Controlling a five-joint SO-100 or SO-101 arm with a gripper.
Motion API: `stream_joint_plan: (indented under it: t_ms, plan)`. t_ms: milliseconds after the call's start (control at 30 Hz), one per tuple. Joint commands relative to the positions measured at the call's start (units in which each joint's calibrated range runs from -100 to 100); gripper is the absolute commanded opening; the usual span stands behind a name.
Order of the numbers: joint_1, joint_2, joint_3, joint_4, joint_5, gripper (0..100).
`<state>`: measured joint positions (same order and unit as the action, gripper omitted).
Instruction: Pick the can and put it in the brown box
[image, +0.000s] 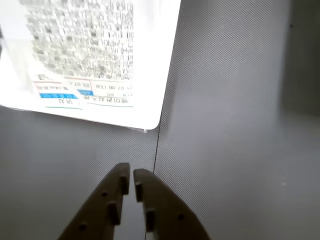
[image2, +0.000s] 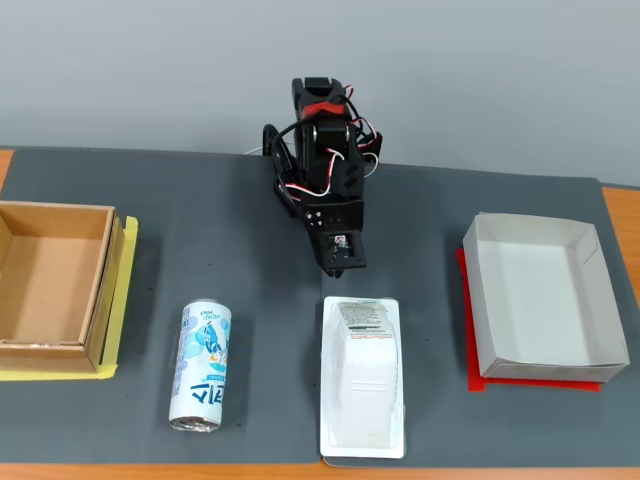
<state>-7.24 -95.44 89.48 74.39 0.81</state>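
Can (image2: 201, 365) lettering & package (image2: 363, 375) label unreadable

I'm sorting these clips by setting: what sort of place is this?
Probably a lab or hobby bench for robot pick-and-place practice: a small arm with its pincer on a dark mat, and the can, a brown box and a white paper box set out on taped spots.

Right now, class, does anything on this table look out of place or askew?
The can lies on its side on the grey mat rather than standing, left of the white tray package. The brown box sits slightly askew on its yellow sheet. Nothing looks spilled or damaged.
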Motion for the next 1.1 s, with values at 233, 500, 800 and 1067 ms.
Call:
stream_joint_plan:
  t_ms: [233, 500, 800, 1067]
  plan:
    - [5.7, 31.8, -31.4, -1.1, 0.3, 1]
    - [13.8, 52.7, -55.4, -2.1, 0.3, 2]
    - [20.6, 69.8, -72.5, -2.4, 7.6, 2]
    - [24.9, 82.9, -79.6, -11.3, 14.1, 2]
